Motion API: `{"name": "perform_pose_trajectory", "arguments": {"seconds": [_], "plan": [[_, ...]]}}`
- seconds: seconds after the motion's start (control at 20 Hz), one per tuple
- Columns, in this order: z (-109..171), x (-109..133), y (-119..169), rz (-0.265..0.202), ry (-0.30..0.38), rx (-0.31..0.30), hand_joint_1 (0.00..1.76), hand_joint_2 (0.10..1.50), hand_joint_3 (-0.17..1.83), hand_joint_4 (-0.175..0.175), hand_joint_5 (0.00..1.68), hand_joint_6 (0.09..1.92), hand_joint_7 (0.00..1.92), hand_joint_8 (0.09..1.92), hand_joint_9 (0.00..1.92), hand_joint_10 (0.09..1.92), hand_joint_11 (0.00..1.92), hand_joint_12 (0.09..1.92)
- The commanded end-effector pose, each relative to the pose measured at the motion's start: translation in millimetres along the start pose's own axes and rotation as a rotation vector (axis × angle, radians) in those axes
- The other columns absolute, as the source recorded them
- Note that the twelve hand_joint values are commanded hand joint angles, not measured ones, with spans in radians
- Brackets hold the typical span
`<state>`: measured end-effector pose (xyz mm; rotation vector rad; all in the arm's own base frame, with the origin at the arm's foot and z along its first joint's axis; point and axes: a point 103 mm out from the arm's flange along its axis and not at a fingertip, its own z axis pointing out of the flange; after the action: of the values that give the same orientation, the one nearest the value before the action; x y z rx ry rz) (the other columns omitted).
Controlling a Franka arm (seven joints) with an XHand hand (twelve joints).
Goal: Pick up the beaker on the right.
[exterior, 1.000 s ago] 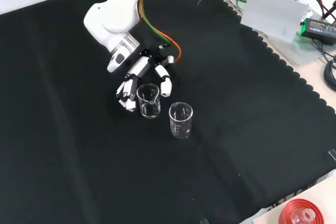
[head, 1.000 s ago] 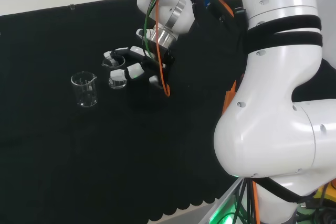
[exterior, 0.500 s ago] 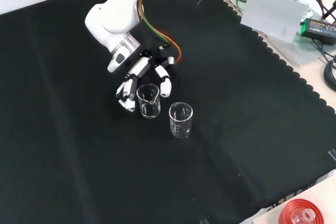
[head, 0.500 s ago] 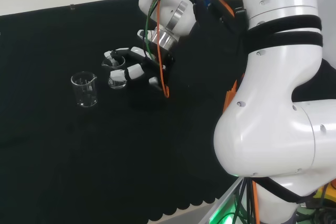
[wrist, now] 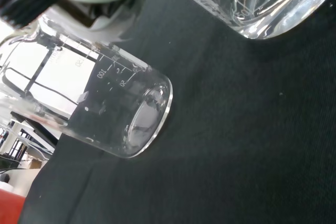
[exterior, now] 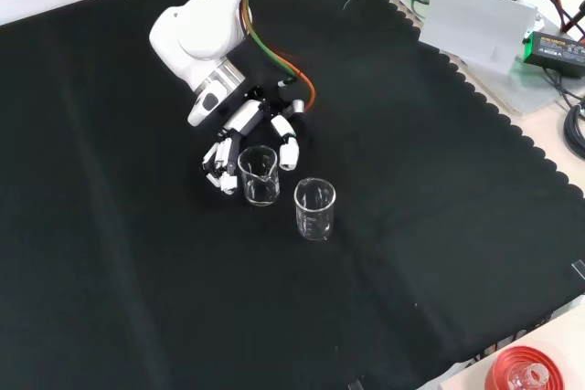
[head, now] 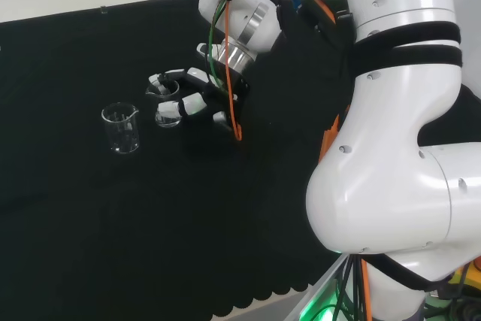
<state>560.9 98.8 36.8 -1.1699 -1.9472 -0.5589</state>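
- Two clear beakers stand on the black cloth [exterior: 439,226], side by side and just apart.
- In the head view the right-hand one is the target beaker [head: 168,103]; in the front view that same beaker [exterior: 259,174] is the upper left of the pair.
- The hand [exterior: 245,130] is set around the target beaker, its fingers [exterior: 219,162] curled down one side and the thumb [exterior: 289,148] down the other.
- I cannot tell whether the fingers actually touch the glass; the beaker sits between them, its base on the cloth.
- The other beaker [exterior: 314,209] stands free, just beside the target on the side away from the hand.
- Over the past second almost nothing has shifted: both beakers are where they were, and the hand has kept its cupped pose, with only a slight change at the wrist above it.
- Judgement: the grasp is being settled and the lift has not begun; the next move needs the fingers to close fully before rising, clear of the neighbour.
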Motion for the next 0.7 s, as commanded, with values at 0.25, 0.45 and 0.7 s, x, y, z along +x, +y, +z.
{"name": "perform_pose_trajectory", "arguments": {"seconds": [0.25, 0.45, 0.7], "plan": [[6, 3, 8, 0.008, 0.007, -0.003, 0.91, 0.47, 0.64, -0.021, 0.52, 0.09, 0.43, 0.61, 0.48, 0.63, 0.00, 1.34], [11, 4, 11, 0.003, 0.010, -0.002, 0.91, 0.47, 0.64, -0.021, 0.53, 0.09, 0.45, 0.61, 0.49, 0.63, 0.00, 1.35], [16, 4, 14, 0.022, 0.008, -0.038, 0.90, 0.53, 0.60, -0.004, 0.67, 0.20, 0.55, 0.59, 0.55, 0.60, 0.03, 1.36]]}}
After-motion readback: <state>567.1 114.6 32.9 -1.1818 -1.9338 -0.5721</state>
